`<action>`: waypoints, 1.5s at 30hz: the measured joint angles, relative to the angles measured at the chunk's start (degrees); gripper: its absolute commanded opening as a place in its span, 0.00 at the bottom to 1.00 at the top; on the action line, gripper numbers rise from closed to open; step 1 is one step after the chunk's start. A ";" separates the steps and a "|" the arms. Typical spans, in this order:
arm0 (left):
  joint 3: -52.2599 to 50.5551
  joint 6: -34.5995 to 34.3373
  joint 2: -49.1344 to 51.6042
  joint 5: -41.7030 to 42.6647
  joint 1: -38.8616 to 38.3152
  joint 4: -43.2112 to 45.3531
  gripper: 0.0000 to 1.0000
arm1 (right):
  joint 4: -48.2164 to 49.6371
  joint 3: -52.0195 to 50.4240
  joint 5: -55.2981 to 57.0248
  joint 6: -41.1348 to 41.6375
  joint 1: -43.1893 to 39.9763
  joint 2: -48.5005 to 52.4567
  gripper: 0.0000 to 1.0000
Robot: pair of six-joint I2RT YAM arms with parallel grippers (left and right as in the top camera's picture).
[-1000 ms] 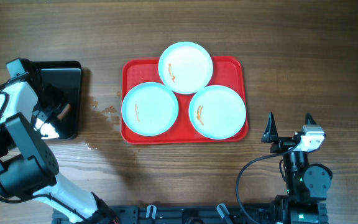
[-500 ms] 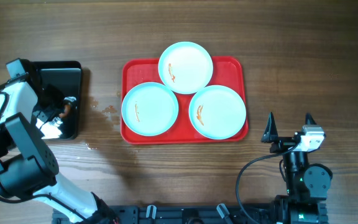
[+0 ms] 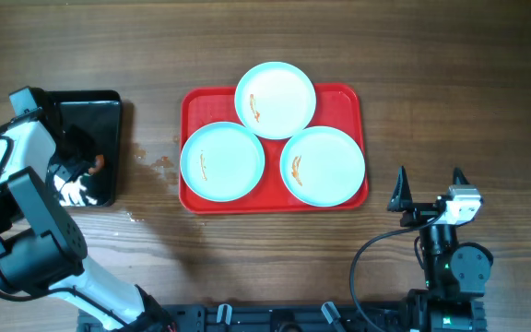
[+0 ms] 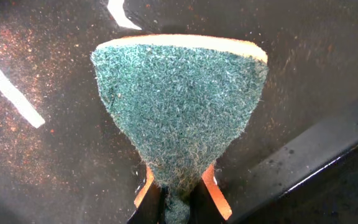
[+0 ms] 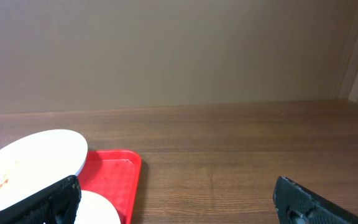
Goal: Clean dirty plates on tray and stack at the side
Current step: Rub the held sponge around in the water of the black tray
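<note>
L claw (image 4: 176, 190) clamped tight on sponge (image 4: 179, 106); green scrub face toward cam, orange backing at far edge; pinched across its middle so the far end fans out free, prob. so a broad face can meet a plate; sponge is inside bin (image 3: 109, 106), far left of table; bin floor glossy, speckled orange; judge: cleaning tool just gripped, wiping not yet begun.

R claw (image 3: 429, 180) spread wide, holds nothing; near right, well apart from tray; prob. parked there to take plates once wiped and stack them at the side.

Tray (image 3: 347, 96) at centre of table; three plates (image 3: 276, 100) on it; far one overlaps rims of near-left (image 3: 222, 161) and near-right (image 3: 323, 165), its far rim past tray's far edge; each has small orange smears (image 3: 295, 167) left of centre; none stacked at side yet; task barely started.

Surface: dark wood-grain table (image 3: 450, 65), matte; small splashes (image 3: 159, 163) between bin and tray, could be water, can't tell.

Room: R wrist view shows plain beige wall (image 5: 166, 50) beyond table's far edge; pale trim or door frame at far right, can't tell which.
</note>
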 measured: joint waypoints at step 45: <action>0.15 -0.04 0.11 -0.72 0.00 6.43 0.62 | 0.02 0.00 0.00 0.00 0.00 0.00 1.00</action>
